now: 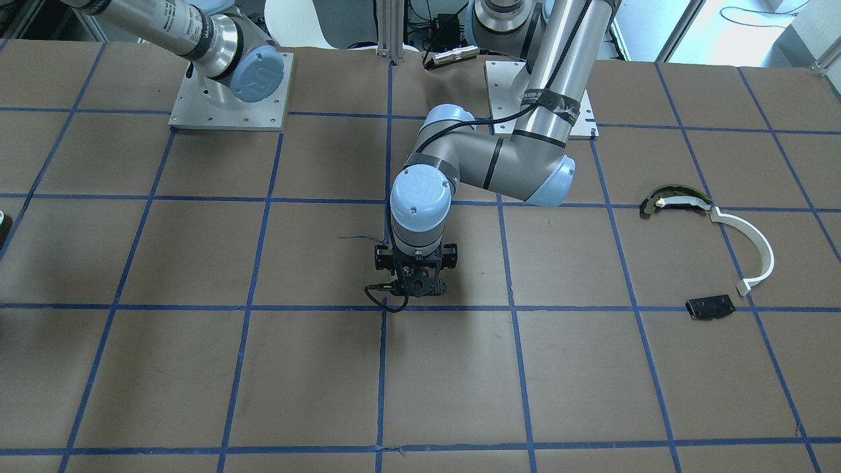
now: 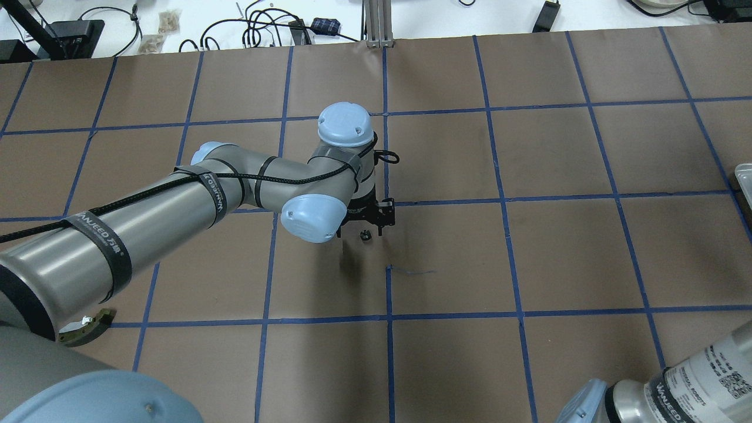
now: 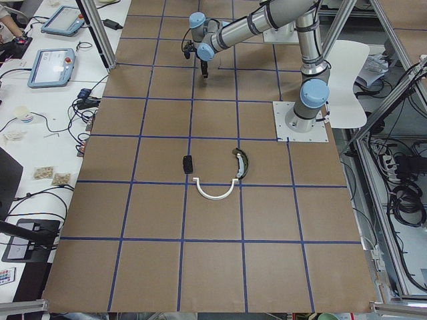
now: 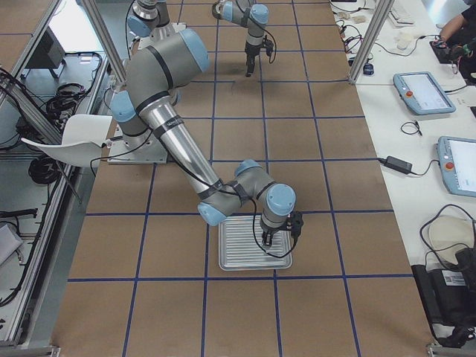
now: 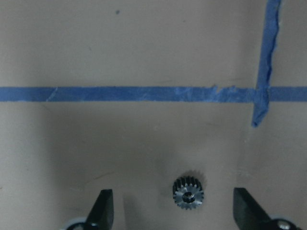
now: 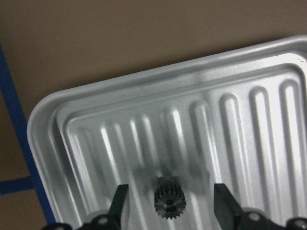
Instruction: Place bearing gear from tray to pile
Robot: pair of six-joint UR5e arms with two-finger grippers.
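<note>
Holds nothing in the left jaws, spread wide astride a bearing gear lying on the counter; straddles a second gear in the ribbed metal tray with the right jaws, also open. Leaves both gears well apart from the pile, undelivered.

The table is brown, crossed by a grid of blue tape. The tray is ribbed silver, the gear dark with a shiny face, the strip white, the plate black.
</note>
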